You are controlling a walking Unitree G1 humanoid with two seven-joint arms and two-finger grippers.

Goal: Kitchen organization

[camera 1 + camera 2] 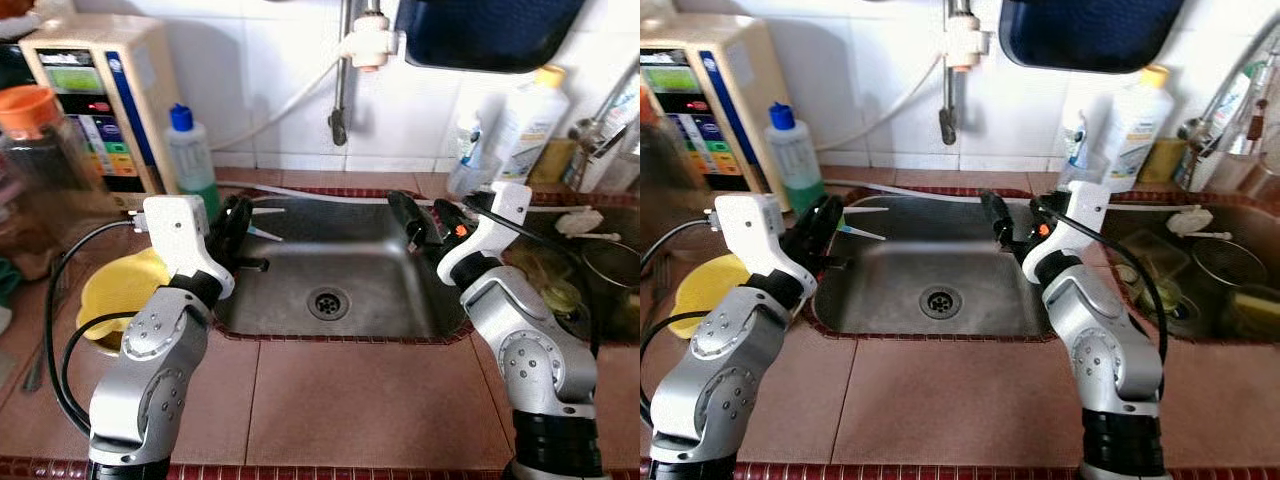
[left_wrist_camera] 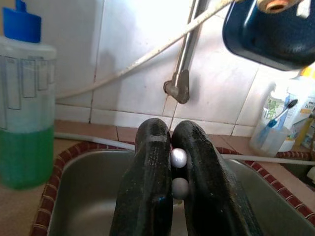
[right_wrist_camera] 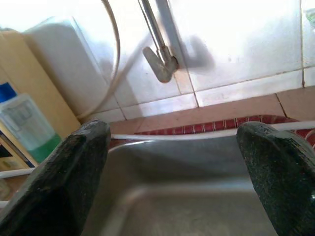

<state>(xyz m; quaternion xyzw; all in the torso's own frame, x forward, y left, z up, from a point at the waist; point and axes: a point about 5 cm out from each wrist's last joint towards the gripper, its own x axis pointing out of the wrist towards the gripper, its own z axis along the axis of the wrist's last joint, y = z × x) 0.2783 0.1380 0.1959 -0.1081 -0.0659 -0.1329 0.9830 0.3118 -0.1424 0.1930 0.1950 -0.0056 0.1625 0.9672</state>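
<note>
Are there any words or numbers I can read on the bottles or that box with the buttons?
None can be read.
Beige box with buttons: coloured labels and a small screen, too blurred.
Green liquid bottle: only faint outlined boxes, no letters.
White bottle with yellow cap: label blurred.
Toothbrush cup: bits of print behind it, too small.

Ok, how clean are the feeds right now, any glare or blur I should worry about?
Left eye view: fairly sharp at the sink, though the white bottle at the right is smeared. Left wrist view: wall tiles glare white, and the shut left claw is soft but readable. Right wrist view: tiles blown out up top, and the open right claw has blurry fingers.
</note>
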